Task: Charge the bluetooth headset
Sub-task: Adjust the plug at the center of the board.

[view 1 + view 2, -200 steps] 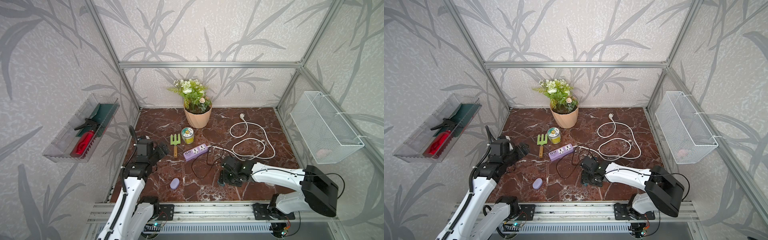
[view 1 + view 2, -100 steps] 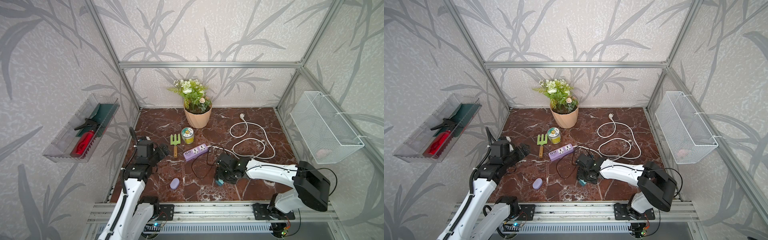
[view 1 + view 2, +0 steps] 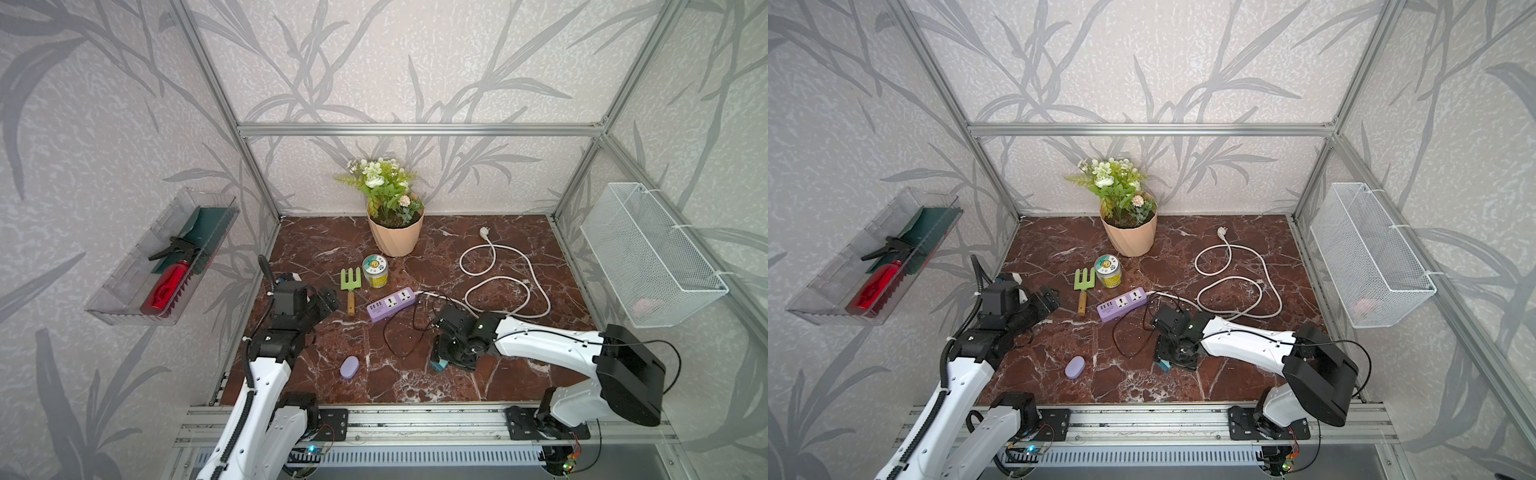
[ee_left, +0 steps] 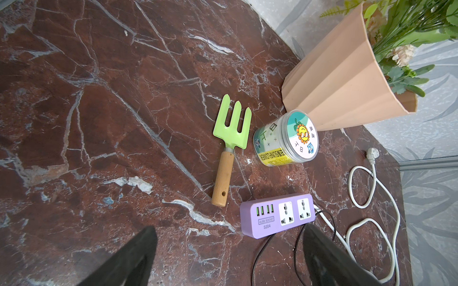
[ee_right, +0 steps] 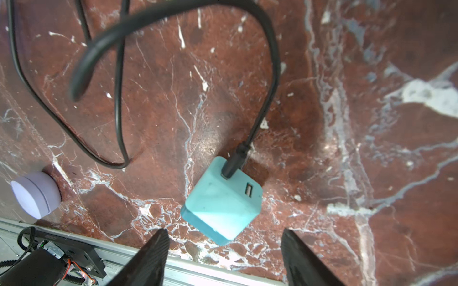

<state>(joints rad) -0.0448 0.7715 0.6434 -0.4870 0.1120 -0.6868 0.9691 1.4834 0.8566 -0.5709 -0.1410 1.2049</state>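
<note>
Place: was a robot test booth
Frame: metal rails [image 3: 419,129] boxed it in, beyond the left gripper [image 3: 327,302]
Walls: leaf wallpaper [image 3: 374,62] hung behind the rails

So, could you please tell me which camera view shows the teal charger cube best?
The right wrist view: the teal charger cube lies close and whole, with the black cable plugged in and a spare port visible. In both top views it is a teal sliver by the right gripper. The left wrist view misses it.

lavender headset [image 3: 349,367], teal charger [image 5: 223,200], purple strip [image 4: 277,215]
</note>
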